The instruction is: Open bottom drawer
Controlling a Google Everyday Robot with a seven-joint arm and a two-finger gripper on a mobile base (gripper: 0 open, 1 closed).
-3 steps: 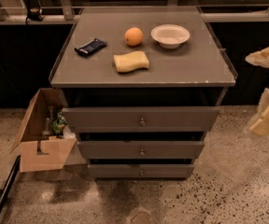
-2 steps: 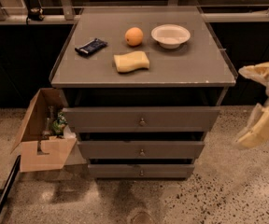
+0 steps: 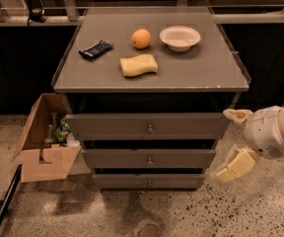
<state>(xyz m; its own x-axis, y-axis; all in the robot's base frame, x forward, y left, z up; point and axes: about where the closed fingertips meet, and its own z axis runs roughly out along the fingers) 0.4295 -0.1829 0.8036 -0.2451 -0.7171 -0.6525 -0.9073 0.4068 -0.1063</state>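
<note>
The bottom drawer (image 3: 148, 181) is the lowest and narrowest of three grey drawers in the cabinet, with a small round knob (image 3: 149, 183) at its middle. It sits flush, closed. The middle drawer (image 3: 149, 158) and top drawer (image 3: 147, 127) above it are closed too. My gripper (image 3: 232, 144) is at the right of the cabinet, level with the middle drawer, its cream fingers (image 3: 237, 165) spread apart with nothing between them. It is well to the right of the bottom drawer's knob and touches nothing.
On the cabinet top (image 3: 216, 73) lie an orange (image 3: 141, 38), a white bowl (image 3: 180, 37), a yellow sponge (image 3: 138, 65) and a dark snack bag (image 3: 95, 49). An open cardboard box (image 3: 43, 152) stands on the floor against the cabinet's left side.
My gripper has moved left and down, from the right edge of view toward the cabinet's right side. The drawers have not moved.
</note>
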